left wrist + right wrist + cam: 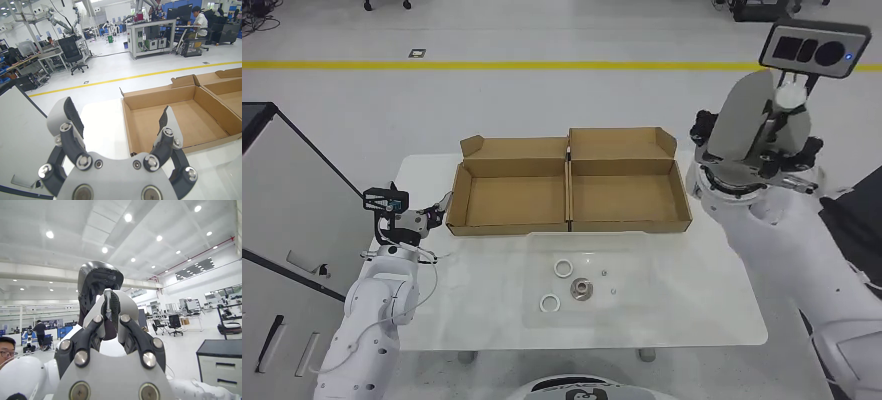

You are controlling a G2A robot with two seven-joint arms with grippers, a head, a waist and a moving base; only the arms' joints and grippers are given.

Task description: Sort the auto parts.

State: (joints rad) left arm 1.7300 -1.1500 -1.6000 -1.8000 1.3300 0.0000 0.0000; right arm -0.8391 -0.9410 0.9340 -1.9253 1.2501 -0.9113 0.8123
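Several small auto parts lie on the white table (692, 290) in front of two boxes: two white rings (563, 267) (551, 303), a metal flanged piece (582, 290) and tiny bits (614, 291). My right gripper (109, 294) is raised high at the table's right side, pointing up, and shut on a threaded metal bolt (108, 303). My left gripper (117, 106) hangs open with nothing between its fingers. It sits at the table's left edge, just beside the near left corner of the left cardboard box (175, 121). The same left gripper (439, 209) appears in the top view.
Two open, shallow cardboard boxes stand side by side at the back of the table, the left box (507, 228) and the right box (627, 226), both with bare floors. A grey slanted panel (282, 190) stands to the left of the table.
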